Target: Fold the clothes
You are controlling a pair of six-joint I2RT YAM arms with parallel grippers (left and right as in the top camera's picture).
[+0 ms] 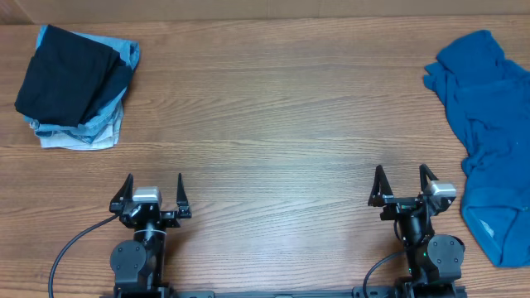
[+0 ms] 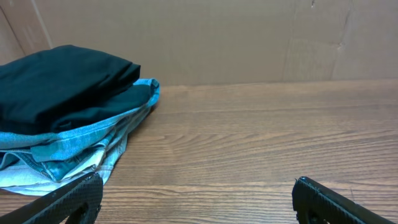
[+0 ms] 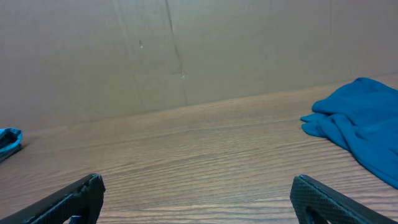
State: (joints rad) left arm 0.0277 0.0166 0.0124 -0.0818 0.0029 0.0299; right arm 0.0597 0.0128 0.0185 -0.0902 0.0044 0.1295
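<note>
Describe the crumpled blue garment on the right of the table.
The blue garment is bright blue, soft-looking cloth, unfolded and crumpled into ridges and creases. It lies on the wooden table at its right edge, partly running out of the overhead view. Nothing rests on it; the open right gripper stands beside it, not touching.

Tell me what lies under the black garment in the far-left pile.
Under the black garment sit folded light-blue clothes, their edges showing past its sides; the left wrist view shows several layers. Their middles are covered, so their number and kind cannot be told.
</note>
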